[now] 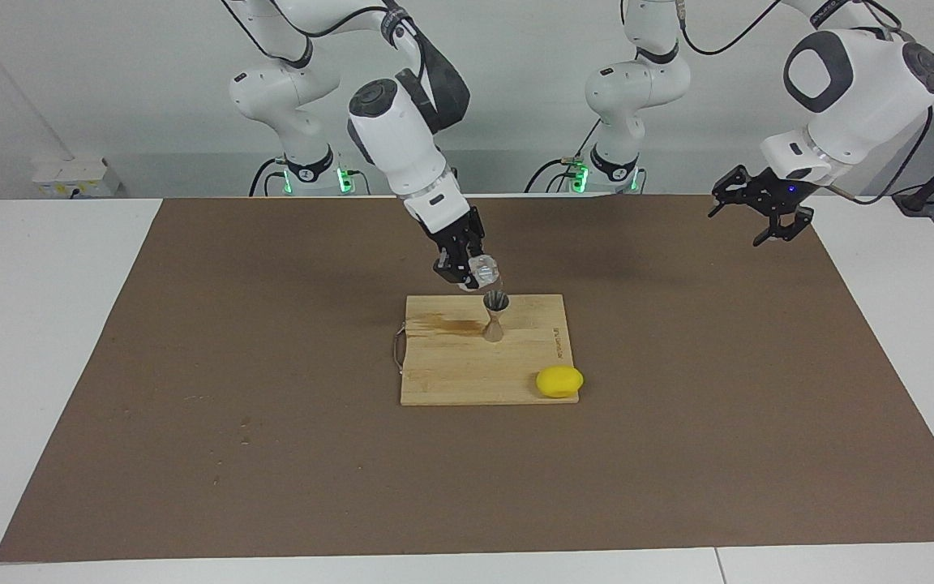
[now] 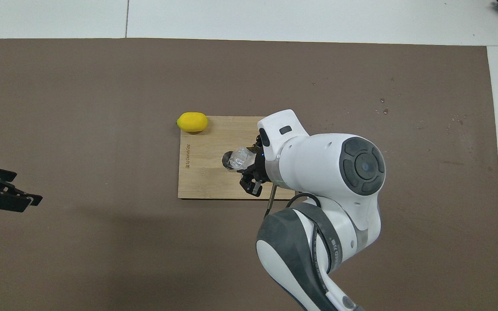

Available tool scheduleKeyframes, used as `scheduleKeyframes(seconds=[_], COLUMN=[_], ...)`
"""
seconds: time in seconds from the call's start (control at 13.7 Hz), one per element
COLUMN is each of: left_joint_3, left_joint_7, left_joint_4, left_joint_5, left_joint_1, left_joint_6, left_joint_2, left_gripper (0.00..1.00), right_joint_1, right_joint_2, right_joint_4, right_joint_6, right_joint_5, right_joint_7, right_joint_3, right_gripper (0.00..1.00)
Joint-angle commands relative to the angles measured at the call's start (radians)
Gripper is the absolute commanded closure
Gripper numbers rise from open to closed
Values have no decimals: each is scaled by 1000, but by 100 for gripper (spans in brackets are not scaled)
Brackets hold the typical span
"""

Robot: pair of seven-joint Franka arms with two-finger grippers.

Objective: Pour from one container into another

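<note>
A small clear glass cup [image 1: 483, 270] [image 2: 241, 158] hangs tipped over, its mouth just above the top of the grey metal jigger [image 1: 495, 316] [image 2: 227, 160]. My right gripper [image 1: 471, 268] [image 2: 249, 166] is shut on the cup. The jigger stands upright on the wooden cutting board [image 1: 451, 365] [image 2: 201, 172]. My left gripper [image 1: 763, 212] [image 2: 4, 192] waits open and empty in the air over the brown mat at the left arm's end of the table.
A yellow lemon [image 1: 559, 381] [image 2: 193, 122] lies on the board's corner farthest from the robots, toward the left arm's end. A dark stain [image 1: 451, 326] marks the board beside the jigger. The brown mat [image 1: 191, 365] covers most of the table.
</note>
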Motion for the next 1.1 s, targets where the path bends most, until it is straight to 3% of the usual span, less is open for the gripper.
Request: scheduleKeyframes(seconds=[0.0,0.29,0.58,1.02], left_joint_3=[11,3,3,9], left_joint_7=[-82,-214,-204,-205], left_joint_4=[-7,76,136,134], left_joint_5=[32,90,109,109], left_joint_1=[-10,-20,-3,-3], left_joint_6=[-16,-76,-60,101], left_joint_2=[-38,-42,-27,-23], left_gripper=[0,0,0,0], right_joint_1=[2,3,3,9], right_joint_2=[16,17,17,19], right_joint_4=[34,34,35,35], right_joint_6=[-25,-26,-26,-17], right_joint_5=[-29,-33,-56,-64], right_joint_7=[34,54,80,89], right_joint_3=[-2,-2,-2,-1], right_gripper=[100,100,100,100])
